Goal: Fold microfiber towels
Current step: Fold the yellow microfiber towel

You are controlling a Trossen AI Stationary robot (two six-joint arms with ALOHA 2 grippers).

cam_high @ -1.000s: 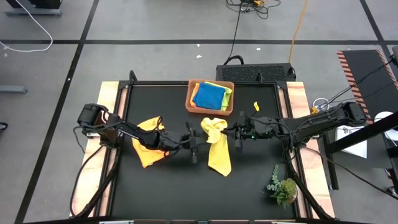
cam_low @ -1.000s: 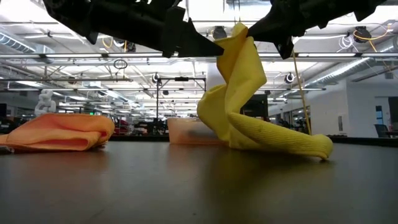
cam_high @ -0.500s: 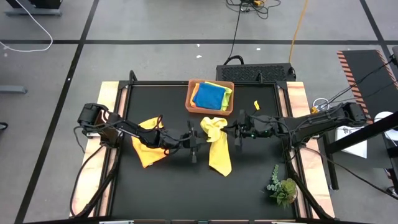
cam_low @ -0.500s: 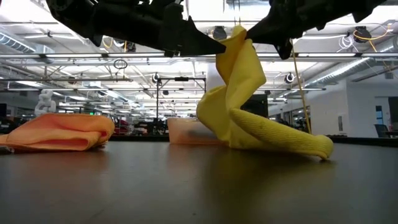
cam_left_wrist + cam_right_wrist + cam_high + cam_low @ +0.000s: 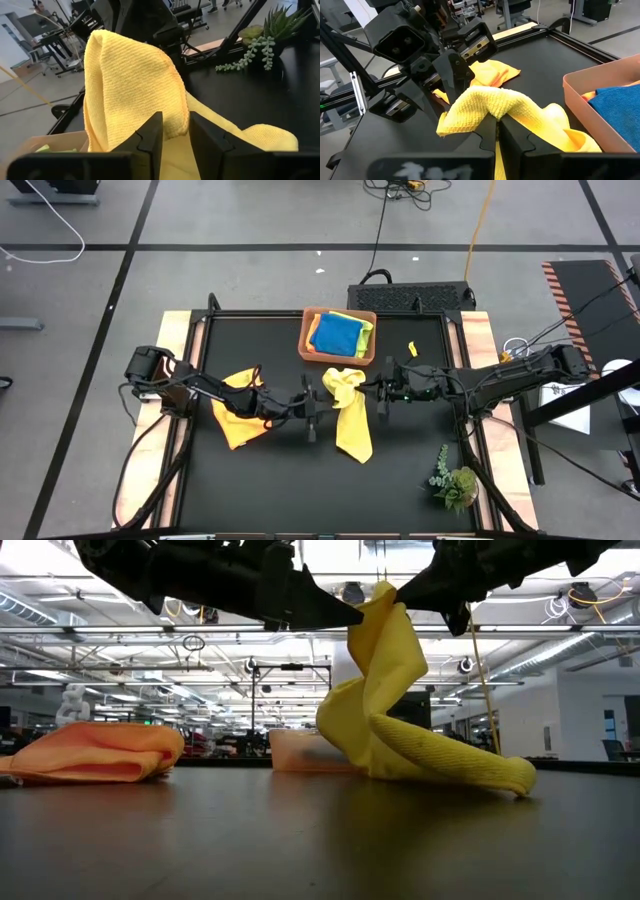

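Right tool pinches the soft yellow microfiber towel [image 5: 347, 408] beside the terracotta-brown tray [image 5: 338, 335]; left tool [image 5: 172, 131] is still open at the towel. Spread its corners evenly before folding.

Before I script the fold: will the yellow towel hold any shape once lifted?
Probably not. The yellow towel sags in loose folds from the right pincer, so it looks floppy. Its tail drags on the table, so expect trailing. The nubby weave likely grips well.
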